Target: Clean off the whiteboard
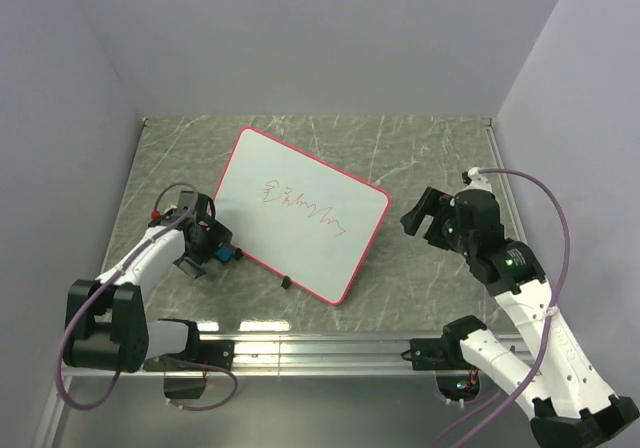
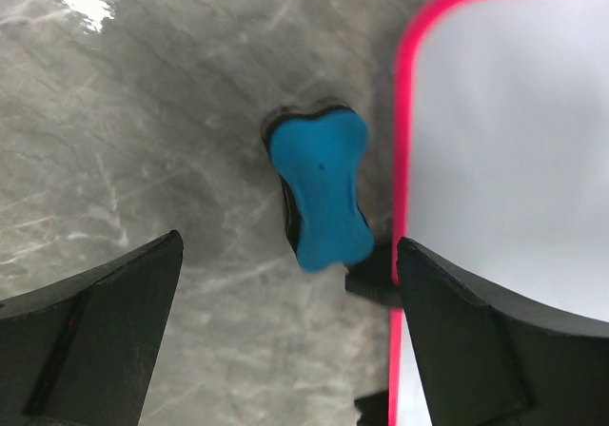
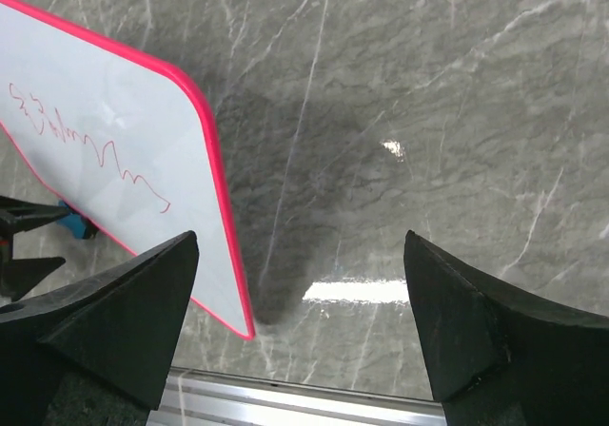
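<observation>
Well, the large white rectangular whiteboard with its thin red-pink rim [image 1: 300, 213] lies askew at the middle of the top view on the grey marbled tabletop [image 1: 430, 153], with a red scribble [image 1: 305, 206] across its face. Left of it, the left gripper [image 1: 207, 238] hangs with its jaws apart over a small blue bone-shaped eraser block [image 2: 321, 200], which lies just beside the board's rim. Right of the board, the right gripper [image 1: 425, 218] hovers above the tabletop, its jaws likewise spread wide and holding nothing.

Nothing legible anywhere; the whiteboard [image 1: 300, 213] bears only a red scribble [image 1: 305, 208] forming no readable words
</observation>
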Motion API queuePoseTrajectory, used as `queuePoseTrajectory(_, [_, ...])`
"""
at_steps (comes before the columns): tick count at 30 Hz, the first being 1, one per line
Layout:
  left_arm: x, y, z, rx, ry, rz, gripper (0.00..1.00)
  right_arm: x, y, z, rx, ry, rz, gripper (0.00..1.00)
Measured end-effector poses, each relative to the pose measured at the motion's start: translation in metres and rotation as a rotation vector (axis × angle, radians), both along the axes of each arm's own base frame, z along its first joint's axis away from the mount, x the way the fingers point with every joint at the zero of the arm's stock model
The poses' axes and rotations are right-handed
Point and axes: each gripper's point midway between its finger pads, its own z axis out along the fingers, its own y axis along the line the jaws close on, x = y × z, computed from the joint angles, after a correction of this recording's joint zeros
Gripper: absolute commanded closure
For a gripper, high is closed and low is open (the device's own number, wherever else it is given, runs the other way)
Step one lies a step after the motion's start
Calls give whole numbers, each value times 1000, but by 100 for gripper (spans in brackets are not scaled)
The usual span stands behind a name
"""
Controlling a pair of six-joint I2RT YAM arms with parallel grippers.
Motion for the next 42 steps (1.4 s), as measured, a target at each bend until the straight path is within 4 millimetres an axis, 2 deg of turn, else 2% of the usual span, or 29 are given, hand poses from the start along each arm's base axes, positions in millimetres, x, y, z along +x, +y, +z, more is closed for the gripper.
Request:
queuePoseTrajectory(4, [-1, 4, -9, 19, 34, 43, 2, 1, 1, -7, -19, 38, 8, 6])
queuePoseTrajectory(8, [1, 8, -6, 34, 11, 80, 2, 4, -3, -9, -68, 51, 18, 6])
queuePoseTrajectory(15, [-1, 12, -23, 58, 51, 95, 3, -3, -5, 1, -57, 9, 23, 6])
queuePoseTrajectory(22, [11, 16, -26, 110, 68, 85, 6, -2, -5, -1, -65, 18, 27, 6])
queuePoseTrajectory(25, [14, 17, -27, 128, 77, 80, 20, -1, -5, -4, -72, 30, 30, 6])
queuePoseTrajectory(29, [17, 17, -26, 135, 78, 77, 43, 0, -4, -5, -73, 35, 31, 7])
queuePoseTrajectory(34, [14, 16, -27, 127, 77, 65, 61, 0, -4, -5, -73, 34, 30, 7])
queuePoseTrajectory(36, [14, 13, -26, 113, 72, 55, 81, 1, -4, -5, -72, 31, 30, 7])
queuePoseTrajectory(37, [13, 12, -25, 107, 69, 50, 100, 1, -4, -4, -72, 29, 30, 7])
queuePoseTrajectory(42, [10, 6, -20, 73, 62, 26, 100, 3, -2, -7, -72, 25, 37, 7])
